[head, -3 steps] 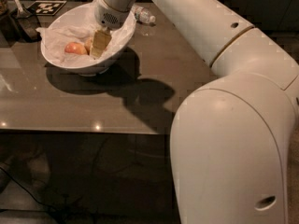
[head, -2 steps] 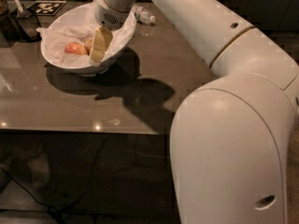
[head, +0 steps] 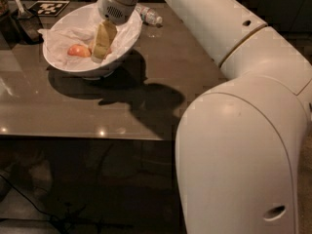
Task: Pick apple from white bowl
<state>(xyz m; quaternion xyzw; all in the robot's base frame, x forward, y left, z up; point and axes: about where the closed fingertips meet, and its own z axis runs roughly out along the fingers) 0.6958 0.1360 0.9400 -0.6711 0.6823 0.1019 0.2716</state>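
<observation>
Toward table's (head: 73,113) far-left corner: gripper (head: 100,52) raised slightly inside white bowl (head: 68,67), just beside apple (head: 78,50) on paper lining (head: 61,35); open or closed, cannot tell; apple likely not yet grasped

Gripper (head: 100,50): low inside the white bowl (head: 63,66), just right of the apple (head: 77,50); contact with the apple cannot be told.
Apple: right side clear of the gripper.
White bowl: far rim hidden behind the arm (head: 234,82).
Arm: cut off by the top, right and bottom edges.
Bottle (head: 150,16): left end hidden behind the arm; label too small to read.
Dark object (head: 22,23): at the left edge, too dark to name.
</observation>
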